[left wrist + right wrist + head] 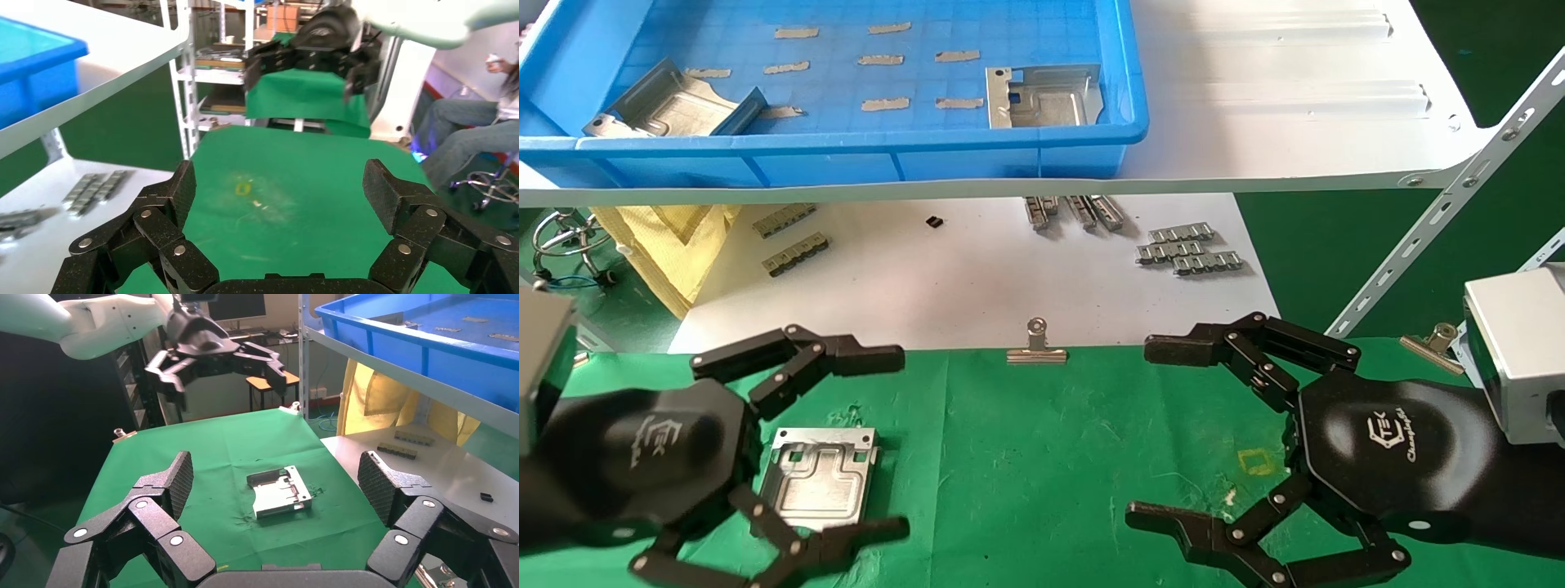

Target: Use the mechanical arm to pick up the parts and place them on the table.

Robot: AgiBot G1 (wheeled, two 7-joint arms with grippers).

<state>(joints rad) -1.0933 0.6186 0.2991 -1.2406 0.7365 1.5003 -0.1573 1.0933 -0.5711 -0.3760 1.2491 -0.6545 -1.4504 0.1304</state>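
One silver part point(821, 478) lies flat on the table point(1050, 457), the green cloth, at the left; it also shows in the right wrist view point(280, 493). My left gripper point(891, 445) is open and empty, hovering above the cloth right over that part, not holding it. In the left wrist view the left gripper point(283, 190) frames only bare cloth. My right gripper point(1156, 433) is open and empty over the right of the cloth, beside a yellow square outline point(1258, 461). Two more parts point(670, 106) point(1042, 96) lie in the blue bin point(1009, 159).
The blue bin stands on a white shelf point(1295, 98) above the back of the work area. Grey segmented strips point(1189, 249) lie on the white board point(968, 278). A binder clip point(1036, 347) holds the cloth's far edge. A slanted shelf strut point(1442, 220) stands at the right.
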